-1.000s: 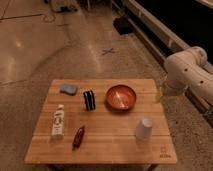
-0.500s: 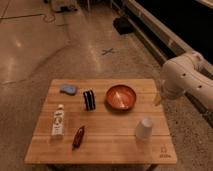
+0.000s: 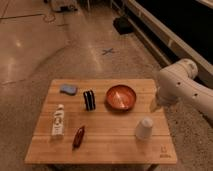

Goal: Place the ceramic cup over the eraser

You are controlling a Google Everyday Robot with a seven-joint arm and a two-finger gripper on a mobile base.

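Observation:
The ceramic cup (image 3: 144,128) is small, white and tapered. It stands wide end down on the right part of the wooden table (image 3: 110,145). The eraser (image 3: 89,99) is a black block with pale stripes, left of the table's middle and well apart from the cup. My white arm (image 3: 181,84) reaches in from the right. My gripper (image 3: 154,105) hangs over the table's right edge, just above and slightly right of the cup, beside the red bowl. It holds nothing that I can see.
A red bowl (image 3: 120,97) sits between the eraser and the gripper. A blue-grey pad (image 3: 68,89) lies at the back left. A white labelled bottle (image 3: 58,121) and a dark red oblong object (image 3: 79,136) lie at the front left.
My arm has come down and a little to the left, bringing the gripper closer to the table's right edge and the cup. The objects on the table have not moved.

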